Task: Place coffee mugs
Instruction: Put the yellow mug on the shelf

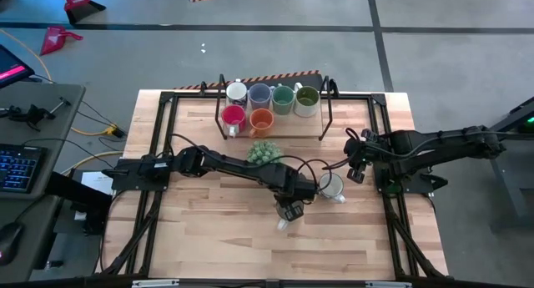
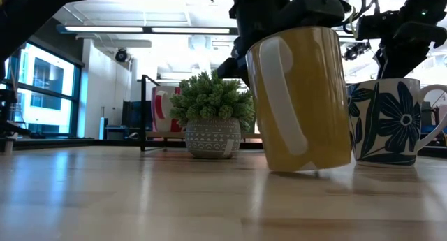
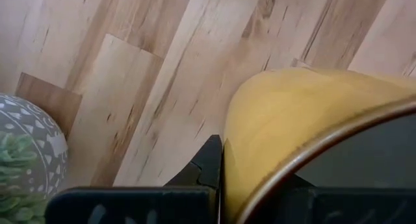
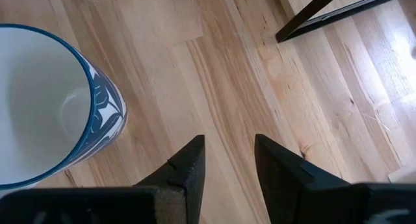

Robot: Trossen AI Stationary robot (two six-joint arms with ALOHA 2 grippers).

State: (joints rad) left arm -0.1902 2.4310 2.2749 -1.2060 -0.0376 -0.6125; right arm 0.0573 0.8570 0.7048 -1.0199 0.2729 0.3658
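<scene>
A mustard-yellow mug (image 2: 300,101) with a pale handle stands near the table's middle, under my left gripper (image 1: 289,211), which is shut on its rim. Just right of it stands a white mug with blue flowers (image 1: 331,185). My right gripper (image 4: 227,160) is open, low over bare wood right of the flowered mug, touching nothing. Six more mugs stand in a black frame rack (image 1: 327,113) at the far edge: white (image 1: 237,93), pale blue (image 1: 260,94), two green (image 1: 283,96) (image 1: 307,98), red (image 1: 234,116) and orange (image 1: 262,119). My left gripper holds the yellow mug by its rim (image 3: 273,152), coming from above and pointing down. One finger (image 3: 211,164) lies against the outer wall; the other is hidden behind the rim. The mug is slightly tilted, its base (image 2: 293,168) at the tabletop.
A small spiky green plant in a patterned grey pot (image 1: 264,151) stands between the rack and the yellow mug, close to my left arm. Bare wood lies toward the near edge (image 1: 250,255). Black frame rails (image 1: 388,196) run along the table's sides.
</scene>
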